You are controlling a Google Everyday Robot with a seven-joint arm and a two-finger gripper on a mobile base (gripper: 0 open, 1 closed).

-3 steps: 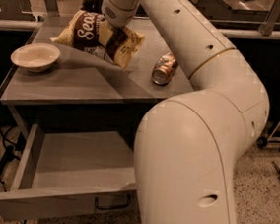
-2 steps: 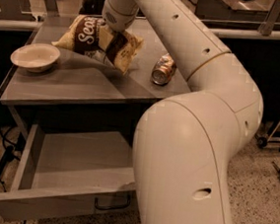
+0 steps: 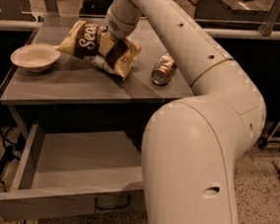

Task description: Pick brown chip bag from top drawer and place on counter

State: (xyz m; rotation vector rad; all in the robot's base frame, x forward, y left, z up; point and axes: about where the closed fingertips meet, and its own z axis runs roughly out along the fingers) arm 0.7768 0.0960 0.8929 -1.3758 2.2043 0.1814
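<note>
Nearest, the top drawer [image 3: 75, 162] is seen pulled out, its dark bar handle [image 3: 112, 203] facing forward; no bag is seen on the part of its floor that is in view. Much of the right side is taken up by the robot's pale arm [image 3: 194, 164], which is stretched over the counter [image 3: 83, 86]. On the counter a shallow bowl [image 3: 35, 57] is set at the left and a small drink can [image 3: 163, 69] lies at the right. Between them the brown chip bag [image 3: 89, 42] is found, tilted, with its right end low on the surface; whether it is fully resting there cannot be told. The gripper [image 3: 112, 47] is pressed into the bag's crumpled middle, and it is pinching the bag. The lift out of the drawer is judged done. What is left is judged to be the release of the bag and the withdrawal of the arm.
</note>
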